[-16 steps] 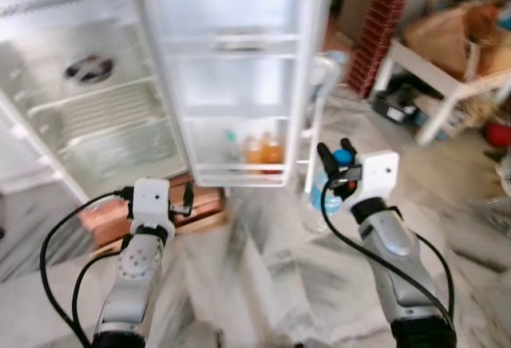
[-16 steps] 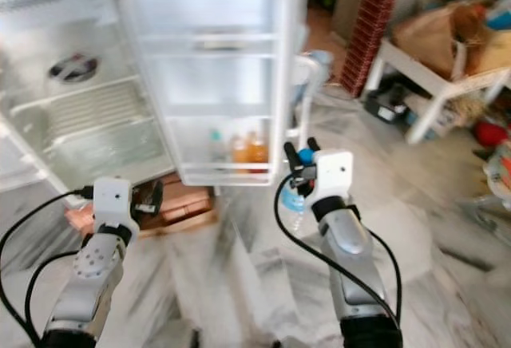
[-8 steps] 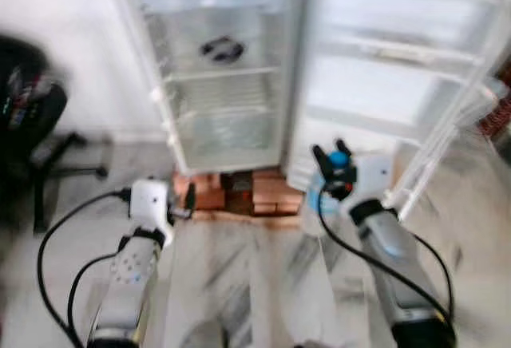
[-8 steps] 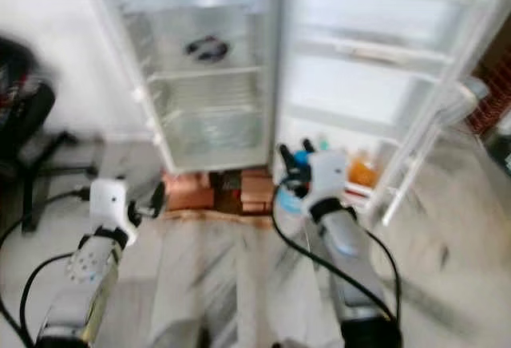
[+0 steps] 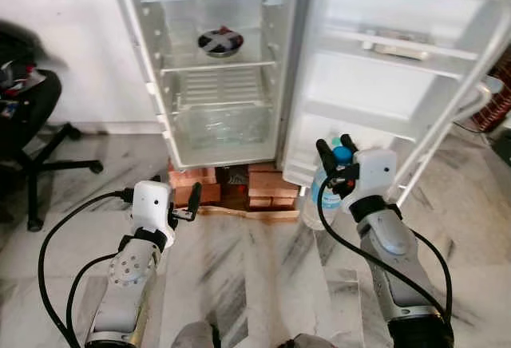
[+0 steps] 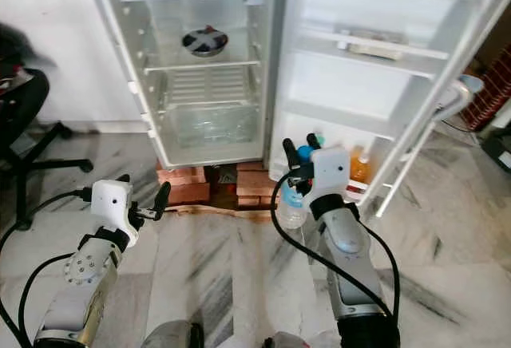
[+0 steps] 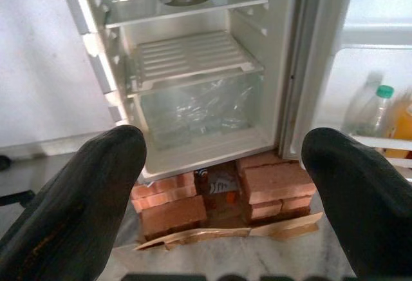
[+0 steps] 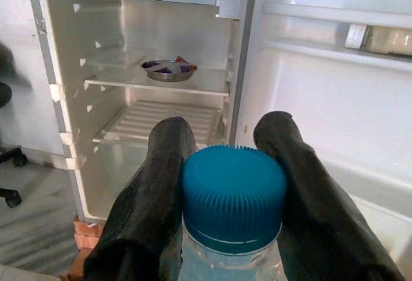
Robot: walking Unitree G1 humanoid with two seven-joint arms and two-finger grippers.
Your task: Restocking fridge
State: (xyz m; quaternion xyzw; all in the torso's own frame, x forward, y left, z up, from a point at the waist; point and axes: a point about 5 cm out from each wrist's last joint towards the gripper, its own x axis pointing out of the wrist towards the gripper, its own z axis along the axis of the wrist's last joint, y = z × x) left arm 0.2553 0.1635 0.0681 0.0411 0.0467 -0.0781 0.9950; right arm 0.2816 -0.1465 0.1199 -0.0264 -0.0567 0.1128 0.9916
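Now closer, the fridge (image 5: 223, 69) sits at 11 o'clock from the right pincer (image 5: 337, 159), clamped on the upright bottle (image 5: 323, 196); the left pincer (image 5: 192, 200) is apart.

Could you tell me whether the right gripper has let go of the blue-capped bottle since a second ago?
No. The right gripper is still shut on the blue-capped bottle, its fingers either side of the cap. The whole robot turned toward the fridge.

The head's two eyes are looking forward and down at the open fridge (image 5: 215, 69) from a few steps back. Each wrist camera is looking along its own fingers toward that fridge, sharing its shelves and the door (image 6: 383, 69).
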